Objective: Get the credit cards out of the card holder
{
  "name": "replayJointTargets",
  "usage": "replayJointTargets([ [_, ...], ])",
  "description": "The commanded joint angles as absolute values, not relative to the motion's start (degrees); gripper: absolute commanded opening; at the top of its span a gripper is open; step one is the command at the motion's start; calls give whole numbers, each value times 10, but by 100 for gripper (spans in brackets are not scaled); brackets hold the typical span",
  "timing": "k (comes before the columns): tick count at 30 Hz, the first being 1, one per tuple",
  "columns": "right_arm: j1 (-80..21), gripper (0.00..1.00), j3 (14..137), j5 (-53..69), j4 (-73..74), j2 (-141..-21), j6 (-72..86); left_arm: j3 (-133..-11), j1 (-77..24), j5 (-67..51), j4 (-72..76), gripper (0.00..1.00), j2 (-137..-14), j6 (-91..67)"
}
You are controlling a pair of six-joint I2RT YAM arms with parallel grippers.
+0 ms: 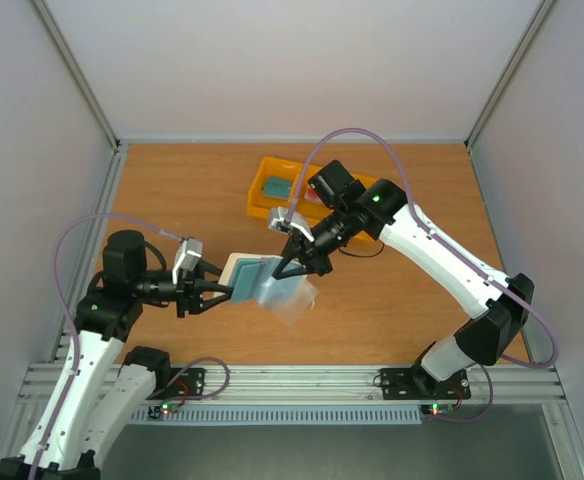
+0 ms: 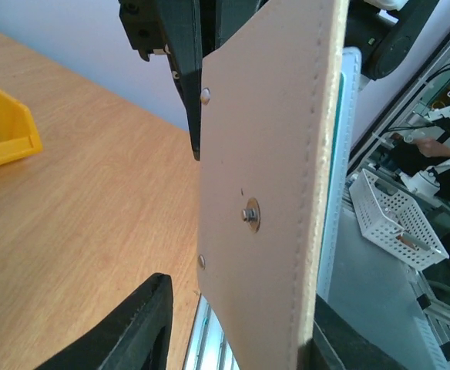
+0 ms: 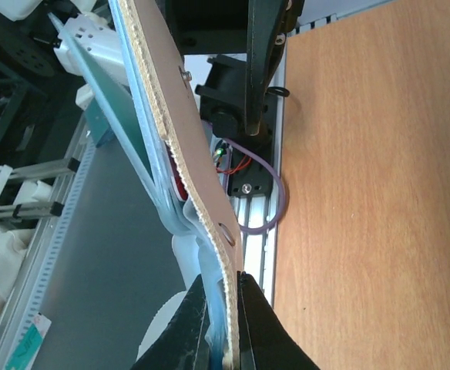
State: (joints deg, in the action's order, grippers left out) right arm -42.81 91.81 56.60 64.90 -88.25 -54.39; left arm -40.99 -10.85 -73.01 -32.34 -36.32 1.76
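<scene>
The cream-beige card holder (image 1: 240,268) hangs in the air between both arms, its translucent grey-blue inside flap (image 1: 294,300) drooping to the right. A teal card (image 1: 260,280) sits in it; it also shows in the right wrist view (image 3: 105,100), with a sliver of a red card (image 3: 177,181) behind. My right gripper (image 1: 294,268) is shut on the holder's edge (image 3: 194,154), pinching cream cover and blue layers (image 3: 223,281). My left gripper (image 1: 222,286) is open around the holder's other end (image 2: 271,154); the cover lies against one finger (image 2: 337,339), apart from the other (image 2: 136,327).
A yellow tray (image 1: 260,205) stands at the back of the wooden table, with a teal card (image 1: 275,187) and something red in it; its corner shows in the left wrist view (image 2: 5,127). The table's near edge has a metal rail (image 1: 302,385).
</scene>
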Motion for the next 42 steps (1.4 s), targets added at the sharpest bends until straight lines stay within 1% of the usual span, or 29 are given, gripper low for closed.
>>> replayJointTargets([
  [1,-432,1,941,572,634,-889,-526,-408,-120,-724,-304,40,-363,24],
  [4,-435,1,948,574,616,-898,-511,-401,-133,-698,-271,41,-366,9],
  [7,-448,1,958,574,614,-909,-512,-389,-146,-666,-237,42,-369,-41],
  [12,-461,1,970,573,618,-922,-516,-382,-160,-639,-240,41,-370,-51],
  [17,-474,1,975,579,610,-934,-517,-380,-166,-624,-237,31,-370,-49],
  [21,-479,1,988,571,613,-945,-528,-380,-168,-611,-247,10,-369,-48],
  [23,-478,1,984,557,614,-941,-536,-381,-168,-616,-259,4,-364,-45],
  [25,-477,1,986,549,627,-941,-545,-381,-169,-617,-272,1,-360,-44],
  [27,-475,2,987,538,636,-943,-550,-382,-168,-609,-280,0,-355,-42],
  [28,-474,6,986,527,638,-941,-550,-382,-169,-596,-283,0,-353,-41],
  [30,-462,18,979,496,638,-933,-546,-386,-169,-559,-292,0,-352,-39],
  [32,-440,40,965,450,624,-914,-526,-394,-169,-491,-316,0,-352,-27],
  [34,-415,49,942,386,594,-876,-494,-402,-169,-410,-345,0,-354,-6],
  [36,-397,54,915,296,566,-842,-466,-404,-169,-350,-364,0,-354,25],
  [39,-393,55,890,121,540,-807,-425,-403,-170,-348,-363,0,-351,32],
  [40,-392,55,884,98,536,-799,-408,-403,-169,-360,-360,0,-351,28],
  [41,-393,54,880,101,531,-790,-389,-400,-169,-372,-353,0,-352,19],
  [42,-393,52,872,130,521,-780,-368,-399,-169,-383,-347,0,-352,7],
])
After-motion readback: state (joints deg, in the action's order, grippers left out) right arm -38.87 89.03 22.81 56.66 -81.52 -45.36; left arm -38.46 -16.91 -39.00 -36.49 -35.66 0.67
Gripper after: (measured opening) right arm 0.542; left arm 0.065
